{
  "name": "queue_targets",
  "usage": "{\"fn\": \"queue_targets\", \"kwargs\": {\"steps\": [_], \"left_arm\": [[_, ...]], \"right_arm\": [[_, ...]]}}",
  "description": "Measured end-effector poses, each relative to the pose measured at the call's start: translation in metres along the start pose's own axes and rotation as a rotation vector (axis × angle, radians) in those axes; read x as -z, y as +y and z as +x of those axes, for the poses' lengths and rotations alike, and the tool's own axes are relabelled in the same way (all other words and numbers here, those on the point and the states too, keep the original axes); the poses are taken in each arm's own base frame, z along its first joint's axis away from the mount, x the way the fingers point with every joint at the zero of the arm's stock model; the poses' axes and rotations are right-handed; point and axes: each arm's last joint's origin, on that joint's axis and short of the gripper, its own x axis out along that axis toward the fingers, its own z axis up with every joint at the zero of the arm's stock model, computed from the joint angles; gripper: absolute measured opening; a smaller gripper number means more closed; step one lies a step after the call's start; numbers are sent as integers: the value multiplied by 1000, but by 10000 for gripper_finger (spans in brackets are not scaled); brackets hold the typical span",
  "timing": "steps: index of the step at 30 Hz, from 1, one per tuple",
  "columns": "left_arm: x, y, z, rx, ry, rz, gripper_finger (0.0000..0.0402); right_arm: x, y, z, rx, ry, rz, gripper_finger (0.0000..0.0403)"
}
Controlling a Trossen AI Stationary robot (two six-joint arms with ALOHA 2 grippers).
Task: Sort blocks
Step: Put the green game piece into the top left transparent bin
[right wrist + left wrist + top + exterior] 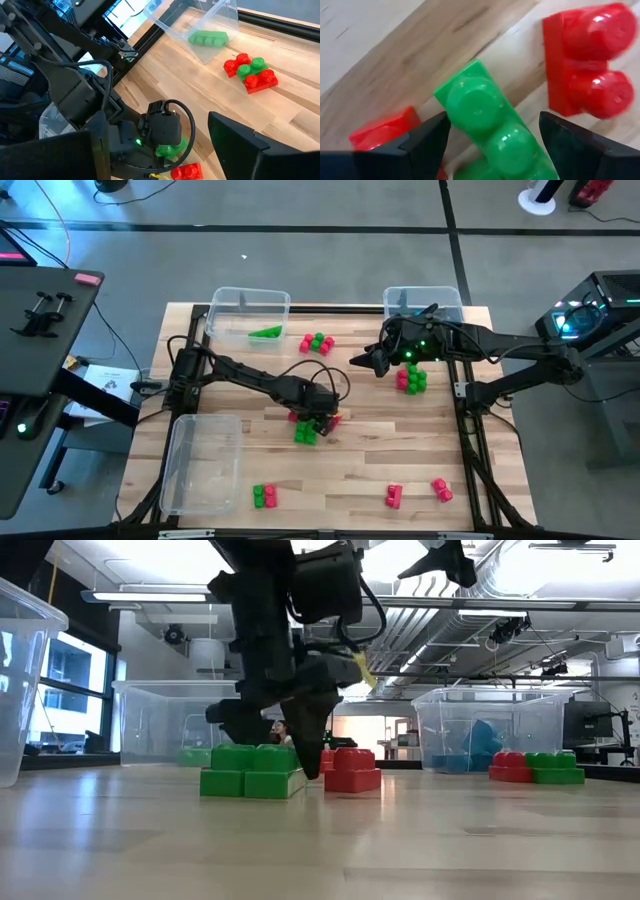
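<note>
The wooden table (400, 450) has three clear bins on it: one at the far left (250, 315), one at the far right (420, 302), and one along the near left edge (200, 460). The middle and the near right of the top lie mostly bare, with open wood between the scattered blocks.

The left gripper (318, 423) is down at the table's centre. Its fingers (422, 142) are spread apart on either side of a green block (490, 125), with a gap showing on both sides, so they hold nothing. A red block (587, 62) lies just beside the green one, and another red piece (382, 130) sits partly behind one finger. In the low view the gripper's tips reach down to the green block (250, 770), with the red block (350, 770) next to it.

The right gripper (372, 361) hovers above the table near the far right bin, fingers apart and empty. A red and green cluster (411, 379) lies just beside it.

Other blocks: a red and green cluster (317, 342) between the far bins, a green piece (265, 333) inside the far left bin, a green and red pair (264, 496) near the front edge, and two red pieces (394, 497) (441, 490) at the front right. Something blue (485, 755) inside the far right bin is too blurred to make out.
</note>
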Motion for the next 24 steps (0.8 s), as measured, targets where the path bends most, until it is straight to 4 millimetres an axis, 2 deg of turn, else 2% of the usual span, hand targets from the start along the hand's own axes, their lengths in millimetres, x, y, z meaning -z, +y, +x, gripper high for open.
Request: {"fn": "queue_targets", "kwargs": {"steps": [3, 5, 7, 11, 15, 17, 20, 24], "left_arm": [[-1, 1, 1, -3, 2, 47, 282], [-1, 1, 1, -9, 1, 72, 258], [-1, 3, 1, -17, 5, 92, 216], [-5, 5, 0, -4, 5, 146, 100], [-15, 12, -12, 22, -7, 201, 91], [-24, 17, -31, 58, -55, 224, 91], [-36, 29, -69, 107, -147, 240, 91], [-48, 59, -141, 104, -380, 210, 91]], "right_arm": [[0, 0, 0, 2, 2, -3, 216], [0, 0, 0, 2, 2, -3, 216], [0, 0, 0, 2, 2, -4, 216], [0, 0, 0, 2, 3, -20, 216], [0, 0, 0, 3, 3, -22, 216], [0, 0, 0, 2, 3, -21, 216], [0, 0, 0, 2, 3, -21, 216], [0, -1, 0, 13, -8, -16, 216]]}}
